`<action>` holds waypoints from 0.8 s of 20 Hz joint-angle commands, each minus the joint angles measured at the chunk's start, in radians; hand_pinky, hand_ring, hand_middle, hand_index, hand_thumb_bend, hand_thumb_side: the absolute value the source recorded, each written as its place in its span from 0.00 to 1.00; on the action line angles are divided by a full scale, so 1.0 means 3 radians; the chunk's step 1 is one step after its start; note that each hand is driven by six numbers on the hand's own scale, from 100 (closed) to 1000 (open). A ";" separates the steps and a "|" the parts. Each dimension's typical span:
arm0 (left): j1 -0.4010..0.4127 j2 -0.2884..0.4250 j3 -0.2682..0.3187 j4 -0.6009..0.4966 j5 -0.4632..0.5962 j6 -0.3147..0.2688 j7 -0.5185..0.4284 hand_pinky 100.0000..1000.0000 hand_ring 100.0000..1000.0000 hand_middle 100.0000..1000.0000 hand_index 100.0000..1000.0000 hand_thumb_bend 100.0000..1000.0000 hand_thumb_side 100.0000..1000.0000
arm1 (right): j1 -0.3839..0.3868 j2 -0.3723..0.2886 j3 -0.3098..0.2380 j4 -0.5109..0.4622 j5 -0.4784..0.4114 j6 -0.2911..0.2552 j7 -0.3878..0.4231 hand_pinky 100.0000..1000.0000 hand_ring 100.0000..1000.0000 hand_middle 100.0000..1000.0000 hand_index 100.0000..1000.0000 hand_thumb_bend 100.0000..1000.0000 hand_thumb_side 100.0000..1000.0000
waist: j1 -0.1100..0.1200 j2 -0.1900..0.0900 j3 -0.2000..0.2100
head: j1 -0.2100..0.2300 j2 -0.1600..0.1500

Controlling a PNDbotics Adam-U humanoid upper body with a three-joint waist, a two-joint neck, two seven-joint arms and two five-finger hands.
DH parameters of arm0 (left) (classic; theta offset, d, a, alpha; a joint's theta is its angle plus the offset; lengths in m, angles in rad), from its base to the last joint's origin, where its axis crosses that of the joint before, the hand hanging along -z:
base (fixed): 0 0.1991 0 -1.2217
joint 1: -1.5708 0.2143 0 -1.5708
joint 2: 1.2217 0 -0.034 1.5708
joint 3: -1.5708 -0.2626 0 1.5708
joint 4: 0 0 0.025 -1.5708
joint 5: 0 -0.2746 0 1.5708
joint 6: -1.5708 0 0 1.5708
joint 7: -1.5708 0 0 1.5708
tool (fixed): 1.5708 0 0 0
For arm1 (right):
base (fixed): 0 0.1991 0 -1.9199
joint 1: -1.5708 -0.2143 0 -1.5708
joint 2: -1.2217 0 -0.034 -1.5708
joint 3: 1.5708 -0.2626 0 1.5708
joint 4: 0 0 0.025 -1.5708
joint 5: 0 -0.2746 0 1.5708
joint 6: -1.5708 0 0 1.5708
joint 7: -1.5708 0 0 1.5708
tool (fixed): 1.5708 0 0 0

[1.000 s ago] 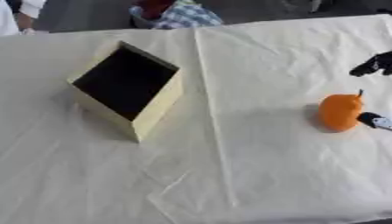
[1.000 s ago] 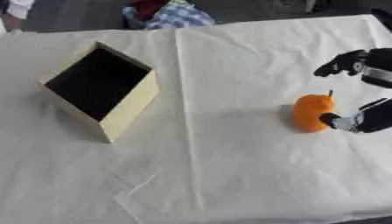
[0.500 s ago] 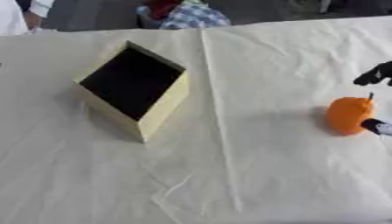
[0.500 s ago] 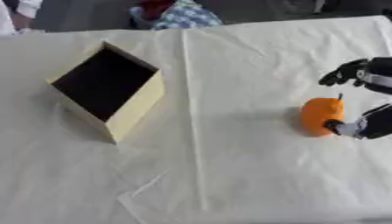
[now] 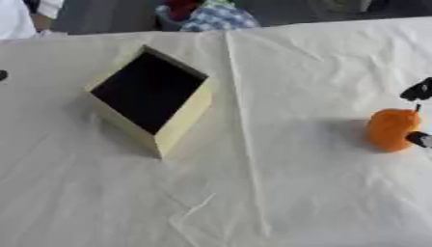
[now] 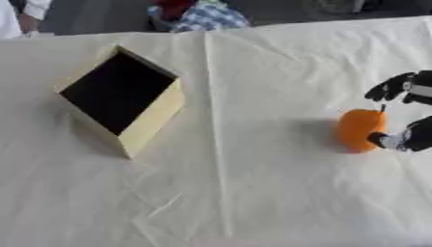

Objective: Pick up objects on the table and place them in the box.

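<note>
An orange fruit (image 6: 359, 129) with a short dark stem stands on the white cloth at the right. My right hand (image 6: 413, 137) comes in from the right edge and brackets it. The thumb (image 6: 384, 140) touches the fruit's lower right side, and the fingers (image 6: 391, 88) are spread just above it, apart from it. The hand is open. An open tan cardboard box (image 6: 150, 119) with a dark inside stands at the left, turned cornerwise. A fingertip of my left hand shows at the left edge of the left eye view.
The table is covered by a creased white cloth (image 6: 228, 193). People sit beyond the far edge and touch nothing.
The whole picture has shifted, so the camera has moved. My right hand stays beside the orange fruit, its fingers a little lower toward it. The box has not moved on the cloth.
</note>
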 commanded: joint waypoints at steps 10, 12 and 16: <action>-0.0052 0.0006 -0.0021 -0.0064 -0.0005 0.0004 -0.0059 0.68 0.72 0.73 0.69 0.00 0.80 | -0.0219 0.0025 0.0143 0.0344 0.0152 -0.0051 0.0140 0.78 0.85 0.80 0.90 0.32 0.31 | -0.0002 -0.0011 0.0038 | -0.0032 -0.0040; -0.0055 0.0005 -0.0025 -0.0064 -0.0003 0.0004 -0.0066 0.68 0.72 0.73 0.69 0.00 0.80 | -0.0257 0.0043 0.0166 0.0430 0.0248 -0.0053 0.0147 0.78 0.85 0.80 0.90 0.34 0.29 | -0.0002 -0.0011 0.0047 | -0.0046 -0.0044; -0.0060 0.0002 -0.0032 -0.0064 0.0001 0.0006 -0.0078 0.68 0.72 0.73 0.69 0.00 0.80 | -0.0316 0.0083 0.0208 0.0563 0.0412 -0.0091 0.0161 0.73 0.81 0.77 0.89 0.36 0.25 | -0.0005 -0.0009 0.0058 | -0.0054 -0.0047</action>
